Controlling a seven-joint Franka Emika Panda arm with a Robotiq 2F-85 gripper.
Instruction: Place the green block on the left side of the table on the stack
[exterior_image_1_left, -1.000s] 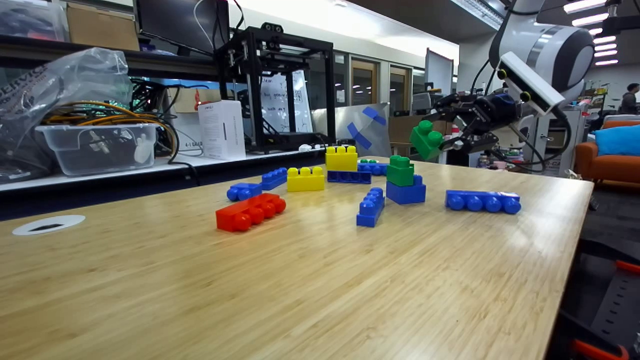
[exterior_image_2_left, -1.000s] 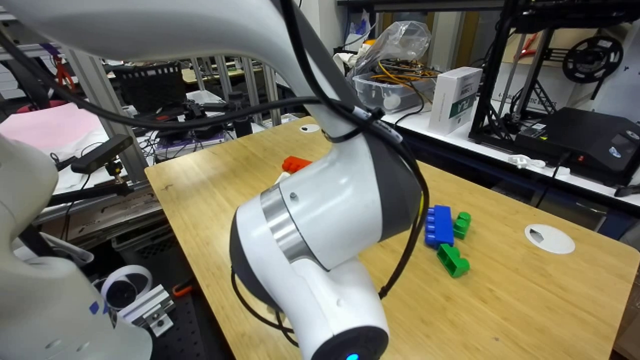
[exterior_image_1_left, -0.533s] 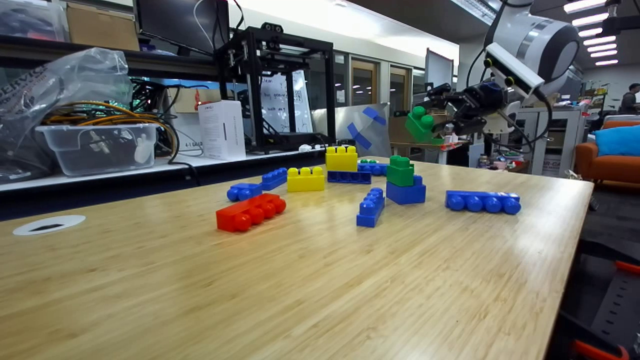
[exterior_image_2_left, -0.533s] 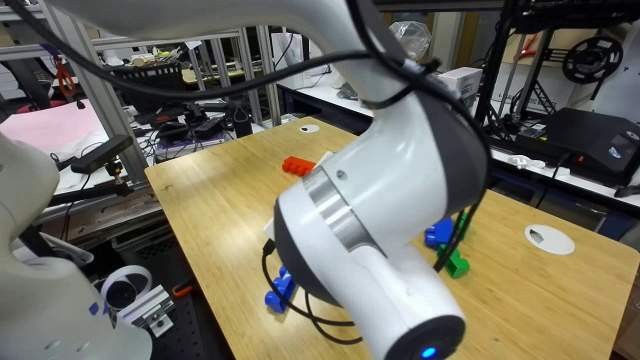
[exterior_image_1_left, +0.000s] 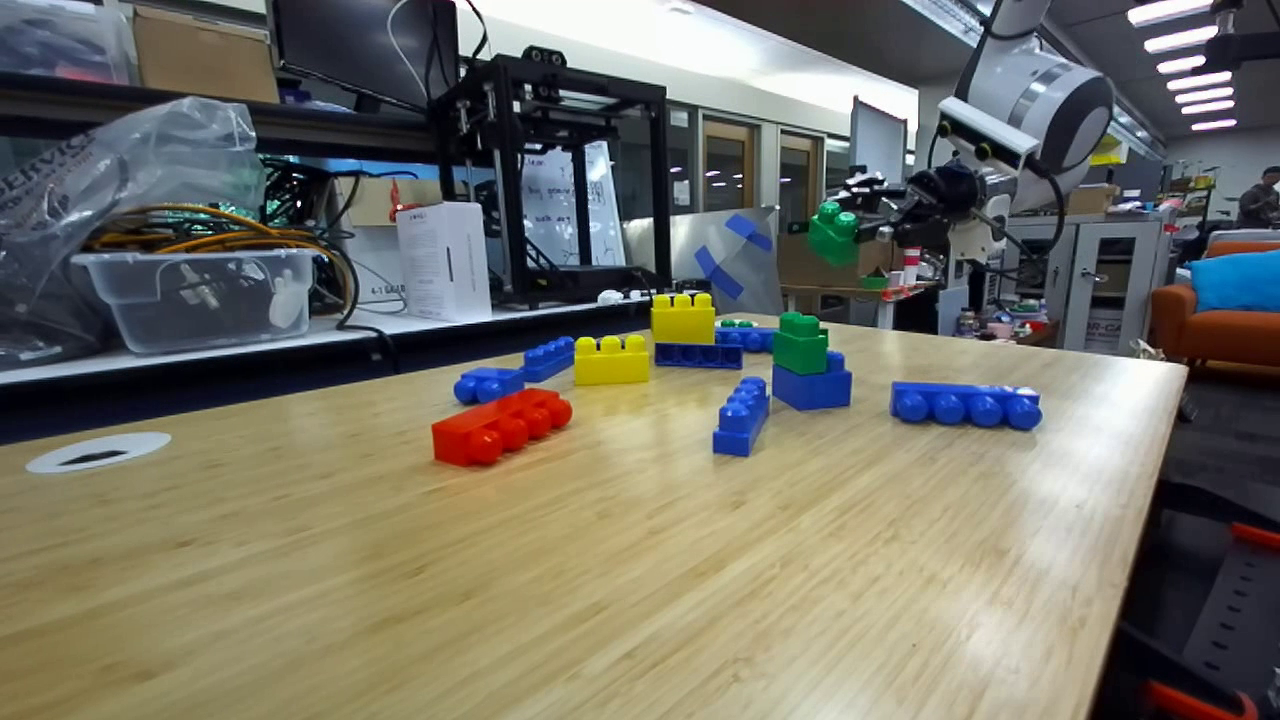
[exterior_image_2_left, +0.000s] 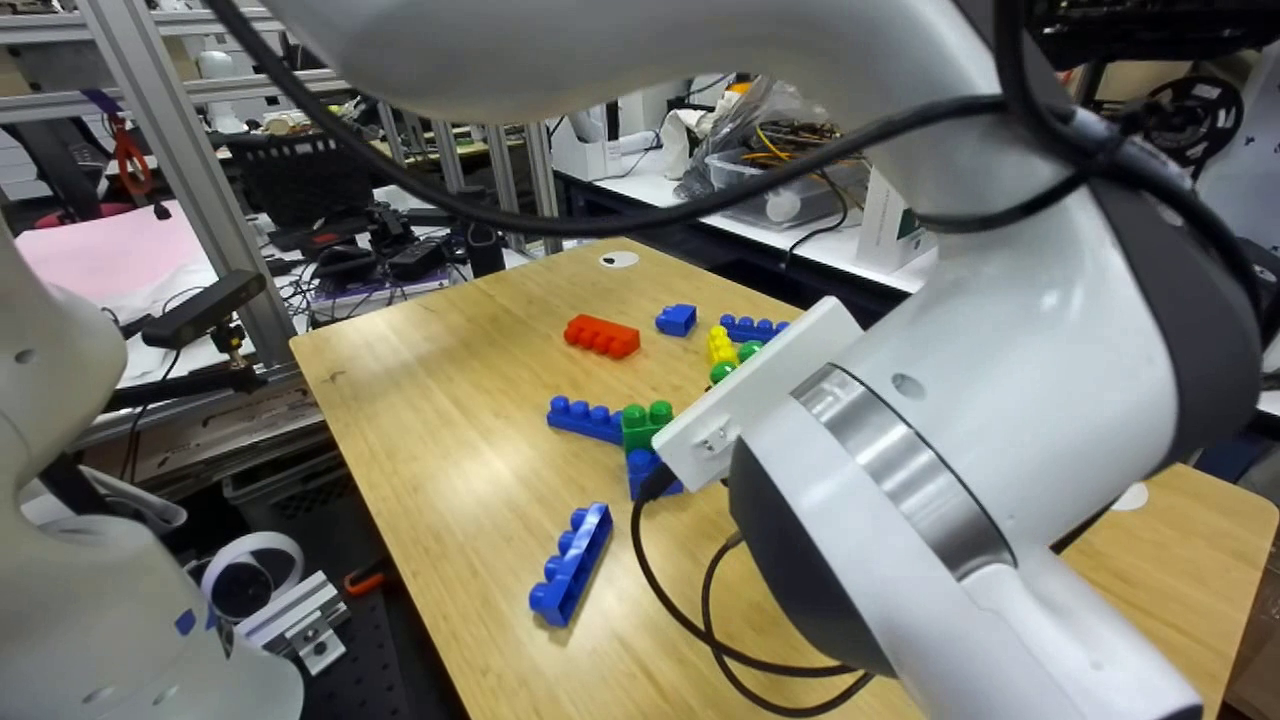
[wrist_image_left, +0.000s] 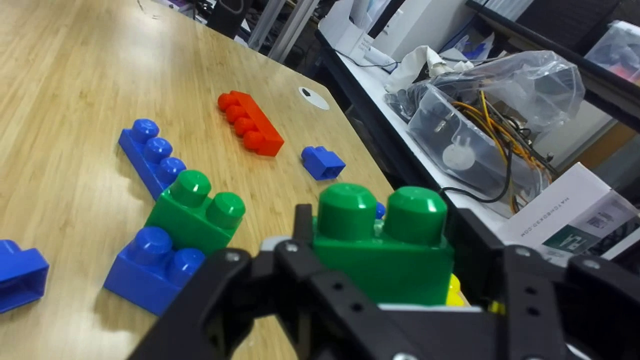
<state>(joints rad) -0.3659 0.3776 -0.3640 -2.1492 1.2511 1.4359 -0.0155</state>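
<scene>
inspector: state of the black jaws, please.

recorder: pinching. in the wrist view the jaws sit either side of a glossy bright green studded plastic brick (wrist_image_left: 382, 270), pressed against it.

inspector: position of that brick?

recorder: held above the light wood-grain surface (exterior_image_1_left: 620, 560), studs uppermost in the wrist view.

inspector: next item?

recorder: a two-tier stack of studded plastic bricks (exterior_image_1_left: 803, 358), upright on the surface, its green tier (wrist_image_left: 185, 222) covering only part of its blue tier (wrist_image_left: 137, 282); two blue studs are exposed in the wrist view. a gap separates the stack from the held brick.

inspector: adjacent items?

recorder: a slim blue studded plastic brick (wrist_image_left: 150, 159) lies just beside the stack; whether they touch, i cannot tell. a long blue four-stud plastic brick (exterior_image_1_left: 965, 403) lies tipped on its side near the stack. a red four-stud plastic brick (exterior_image_2_left: 602, 336) lies well apart from it. a yellow three-stud plastic brick (exterior_image_1_left: 611, 360) stands studs up beyond the red one in an exterior view.

inspector: obstructions?

recorder: the white robot arm (exterior_image_2_left: 1040, 360) hides part of the surface in an exterior view.
</scene>
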